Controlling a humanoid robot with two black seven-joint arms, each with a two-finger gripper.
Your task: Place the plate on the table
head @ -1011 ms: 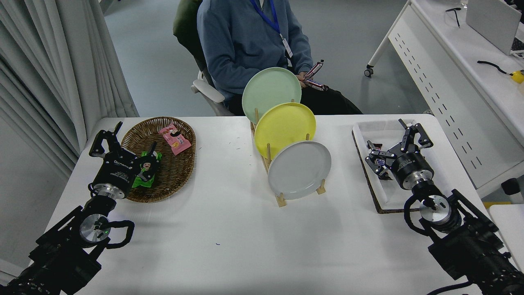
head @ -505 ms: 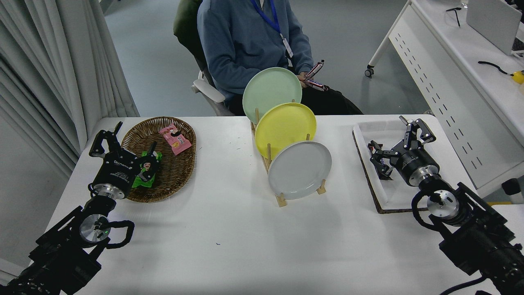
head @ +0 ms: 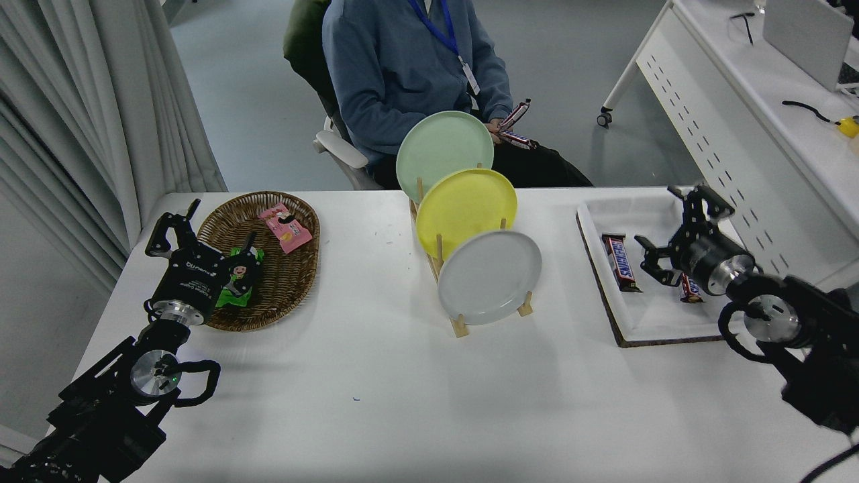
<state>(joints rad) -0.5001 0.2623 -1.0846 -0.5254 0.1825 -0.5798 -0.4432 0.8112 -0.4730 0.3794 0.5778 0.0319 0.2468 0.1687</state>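
While the grey plate (head: 490,277) stands on edge in the front slot of a wooden rack (head: 460,327) at the middle of the desk (head: 402,402), nothing grips it. Just behind it in the same rack stands a yellow plate (head: 466,204), and behind that a pale green plate (head: 444,146), each overlapping the next. The right tool (head: 674,231) hovers well to the right of the rack, over a white tray (head: 664,329), its fingers spread wide with nothing between them. Two chocolate bars lie in the tray: one (head: 619,261) near its left wall, another (head: 689,290) partly hidden under the tool. The left tool (head: 201,235) is parked at the lower left, at the near edge of a wicker basket (head: 282,282), its fingers apart and empty. A pink packet (head: 287,228) and a green packet (head: 238,272) lie in the basket. A person (head: 402,67) in a blue top sits at the far side, a hand (head: 498,125) holding snack bars behind the green plate
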